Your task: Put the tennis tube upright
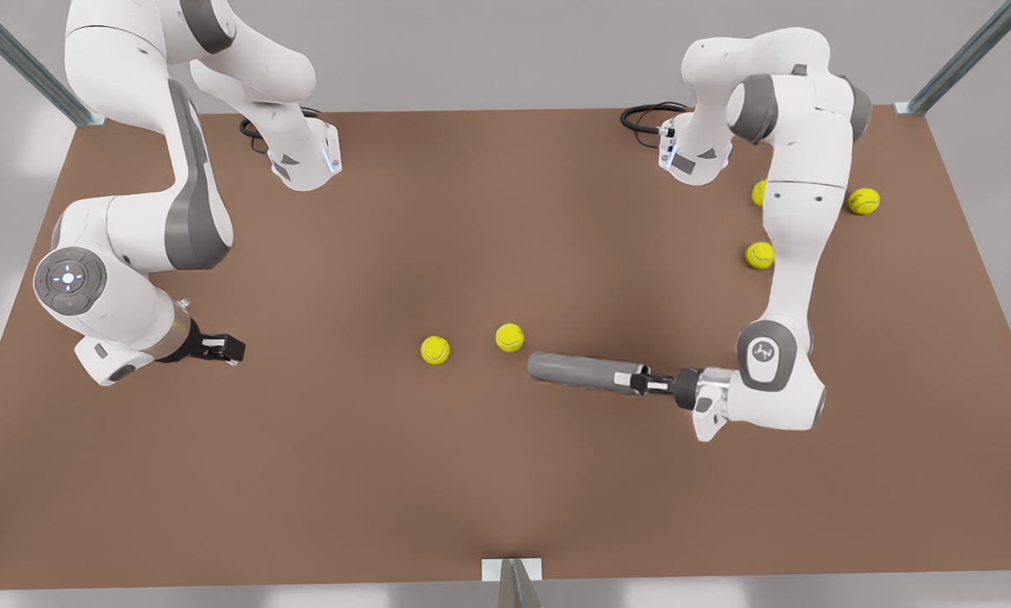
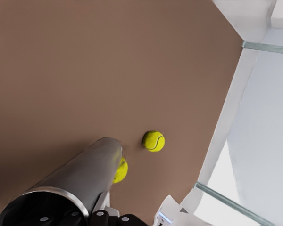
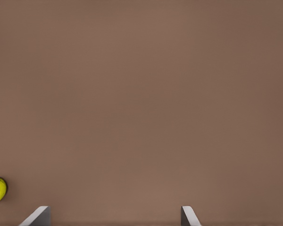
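Nearest you, the tennis tube is held roughly level above the table, its silvery rim end clamped by the left gripper. Not yet upright: you have the tilting and standing left. The right gripper waits well apart, jaws spread, holding nothing.

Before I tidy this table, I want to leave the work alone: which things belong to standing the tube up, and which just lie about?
In the job: tennis tube, held in the air; left hand at its rimmed end.
Lying about: two balls mid-table; three balls behind the left arm; right hand, open, waiting.
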Motion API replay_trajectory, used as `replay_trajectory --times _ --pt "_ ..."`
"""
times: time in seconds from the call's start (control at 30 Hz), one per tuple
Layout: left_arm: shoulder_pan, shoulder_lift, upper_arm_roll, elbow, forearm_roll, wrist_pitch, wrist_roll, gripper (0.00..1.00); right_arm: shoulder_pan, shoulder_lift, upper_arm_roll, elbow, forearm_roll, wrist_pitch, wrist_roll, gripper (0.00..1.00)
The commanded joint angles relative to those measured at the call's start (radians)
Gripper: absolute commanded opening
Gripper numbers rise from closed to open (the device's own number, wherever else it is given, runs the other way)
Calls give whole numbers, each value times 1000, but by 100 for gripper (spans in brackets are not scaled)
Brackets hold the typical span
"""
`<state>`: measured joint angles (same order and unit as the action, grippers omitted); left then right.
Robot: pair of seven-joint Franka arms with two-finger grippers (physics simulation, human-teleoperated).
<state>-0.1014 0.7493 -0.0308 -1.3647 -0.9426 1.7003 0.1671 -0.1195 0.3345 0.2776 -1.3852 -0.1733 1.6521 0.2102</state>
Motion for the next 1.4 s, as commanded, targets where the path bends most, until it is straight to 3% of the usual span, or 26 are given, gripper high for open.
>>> replay_trajectory --times 0.0,0.1,0.3,0.93,1.37 --pt "0 -4 6 -1 70 -4 0 21 0 0 0 0 0 0 0 100" --pt "8 -57 69 1 139 -62 0 21 0 0 0 0 0 0 0 100" --pt "23 -126 88 4 274 -70 -4 21 0 0 0 0 2 0 0 100" --pt "5 -268 83 22 921 -59 -238 21 0 0 0 0 0 0 0 100" --pt "3 -205 80 3 918 12 -308 21 1 0 0 0 2 0 0 100"
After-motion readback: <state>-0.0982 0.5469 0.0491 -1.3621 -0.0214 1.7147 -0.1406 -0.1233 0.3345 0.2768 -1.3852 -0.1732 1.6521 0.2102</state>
